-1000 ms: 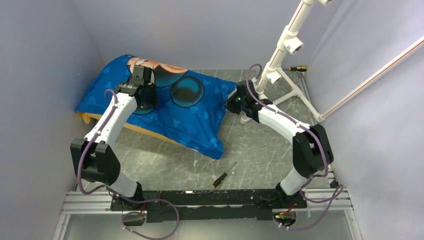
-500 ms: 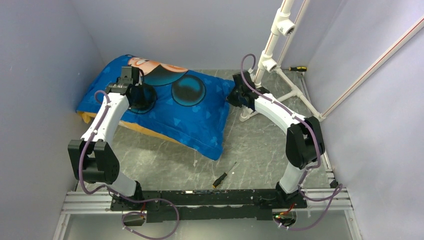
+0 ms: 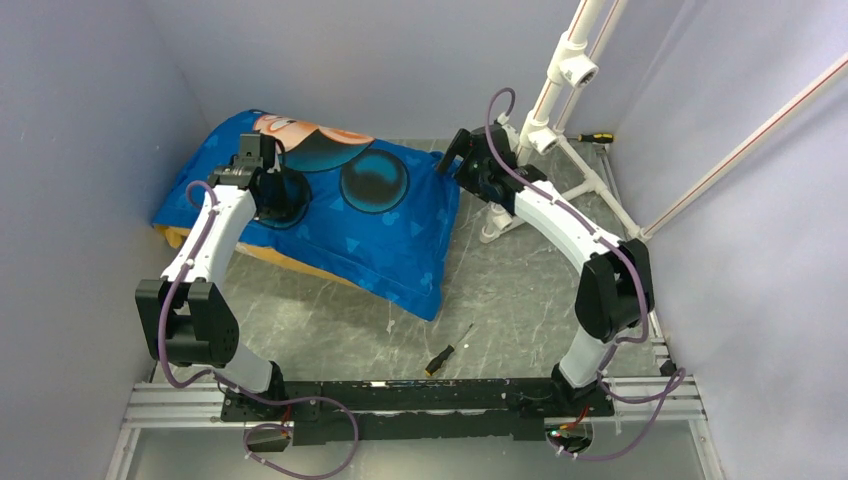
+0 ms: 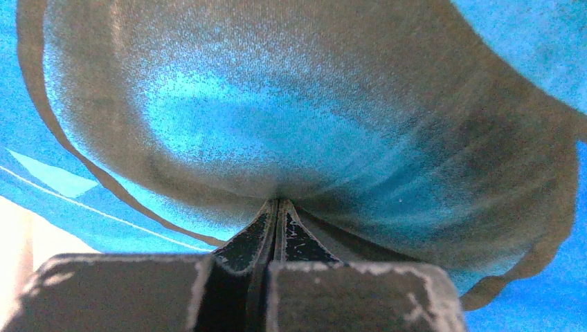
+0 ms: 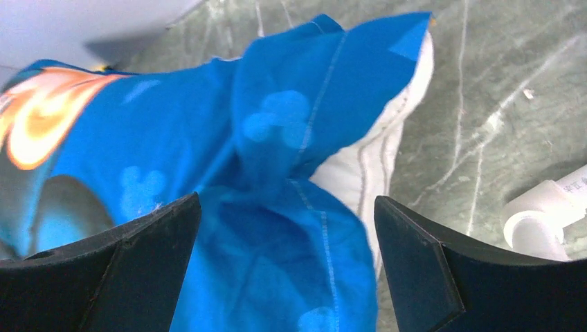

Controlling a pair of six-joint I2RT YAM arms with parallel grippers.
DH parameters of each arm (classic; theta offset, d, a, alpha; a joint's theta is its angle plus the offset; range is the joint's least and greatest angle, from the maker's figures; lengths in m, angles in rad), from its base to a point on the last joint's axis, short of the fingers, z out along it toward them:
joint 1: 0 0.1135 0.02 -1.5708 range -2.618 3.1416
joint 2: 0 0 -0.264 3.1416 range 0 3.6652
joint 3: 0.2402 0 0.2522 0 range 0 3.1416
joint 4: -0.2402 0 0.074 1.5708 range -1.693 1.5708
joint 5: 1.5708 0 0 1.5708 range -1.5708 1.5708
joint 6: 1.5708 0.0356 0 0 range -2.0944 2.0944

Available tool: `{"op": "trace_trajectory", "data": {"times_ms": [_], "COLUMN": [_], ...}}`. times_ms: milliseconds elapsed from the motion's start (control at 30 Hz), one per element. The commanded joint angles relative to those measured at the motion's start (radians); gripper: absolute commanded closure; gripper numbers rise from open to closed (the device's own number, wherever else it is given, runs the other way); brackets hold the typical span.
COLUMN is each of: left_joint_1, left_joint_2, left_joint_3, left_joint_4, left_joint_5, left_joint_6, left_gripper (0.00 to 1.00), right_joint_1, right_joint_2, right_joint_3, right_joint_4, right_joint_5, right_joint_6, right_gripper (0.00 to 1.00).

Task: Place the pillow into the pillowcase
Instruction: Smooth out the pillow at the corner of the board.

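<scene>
Right gripper [image 5: 287,207]: released, jaws wide, framing the pillowcase [image 5: 277,138] hem without touching it. The white end of the pillow [image 5: 353,173] pokes out just ahead, toward the right-hand finger. Long axis: runs leftward across the table [image 3: 520,290]. Left gripper [image 4: 277,207]: clenched on a pinch of pillowcase toward the other end. Right arm judged nearer the opening.

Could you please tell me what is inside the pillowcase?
The pillow: its white end shows at the open corner of the pillowcase. The rest is hidden under the blue fabric.
</scene>
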Motion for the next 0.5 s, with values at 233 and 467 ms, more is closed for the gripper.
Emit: {"op": "trace_trajectory", "data": {"times_ms": [233, 467], "left_joint_1": [0.010, 0.010], "left_joint_2": [0.001, -0.017], "left_joint_3": [0.029, 0.029], "left_joint_4": [0.006, 0.022], "left_joint_5": [0.094, 0.174], "left_joint_6": [0.013, 0.013], "left_gripper": [1.00, 1.00], "right_joint_1": [0.001, 0.005], "right_joint_2": [-0.001, 0.122], "right_joint_3": [0.185, 0.350], "right_joint_4": [0.133, 0.134], "right_joint_5": [-0.113, -0.181], "right_joint_6": [-0.086, -0.184], "right_gripper": [0.00, 0.00]}}
